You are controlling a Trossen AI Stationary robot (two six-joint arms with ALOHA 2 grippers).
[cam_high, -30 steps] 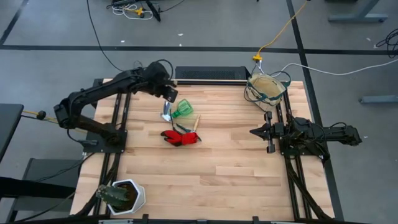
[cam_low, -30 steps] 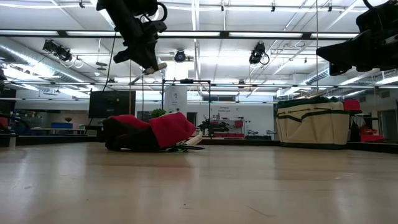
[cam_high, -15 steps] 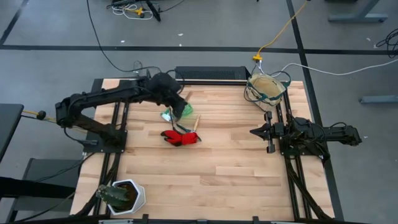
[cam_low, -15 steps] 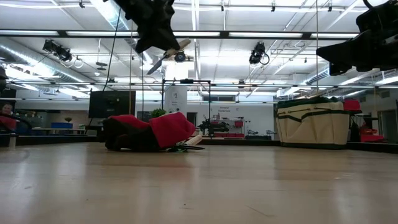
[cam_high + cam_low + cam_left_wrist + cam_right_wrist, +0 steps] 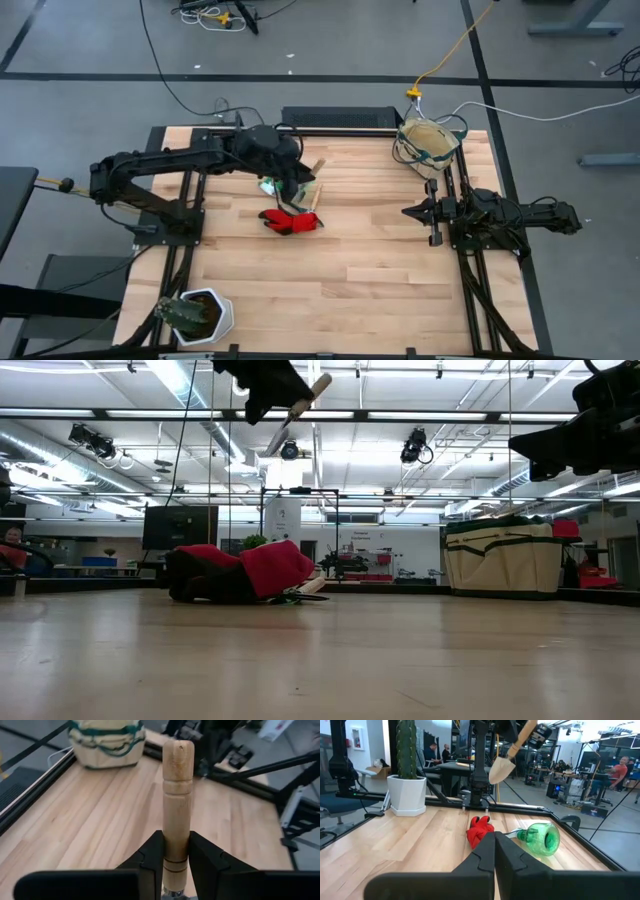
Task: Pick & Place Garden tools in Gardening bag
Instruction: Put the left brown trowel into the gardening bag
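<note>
My left gripper (image 5: 298,172) is high over the table's far middle, shut on a wooden-handled trowel (image 5: 298,408). Its blade (image 5: 501,770) is the lower end. On the table below lie a red glove (image 5: 290,220), a green watering vessel (image 5: 542,838) on its side, and another wooden-handled tool (image 5: 316,198). In the high view the arm mostly hides the vessel. The beige gardening bag (image 5: 428,142) stands at the far right corner. My right gripper (image 5: 405,212) waits shut at the table's right side, pointing level toward the left. My left gripper pinches the trowel's wooden handle (image 5: 176,855) between its two fingers, near the handle's grooved end by the metal. The rest of the handle reaches past the fingertips toward the bag. The trowel is lifted clear and tilted, its free wooden end (image 5: 322,380) highest.
A white pot with a cactus (image 5: 205,312) stands at the near left corner. Black frame rails (image 5: 465,280) run along both sides of the table. People (image 5: 620,770) are in the room beyond. Bare wood lies between the glove and the bag.
My left gripper has carried the trowel toward the table's right edge and a little up, rolling as it went. The trowel has tipped: its wooden end now points up and right, its blade down and left. Now the arm covers most of the green vessel in the high view.
</note>
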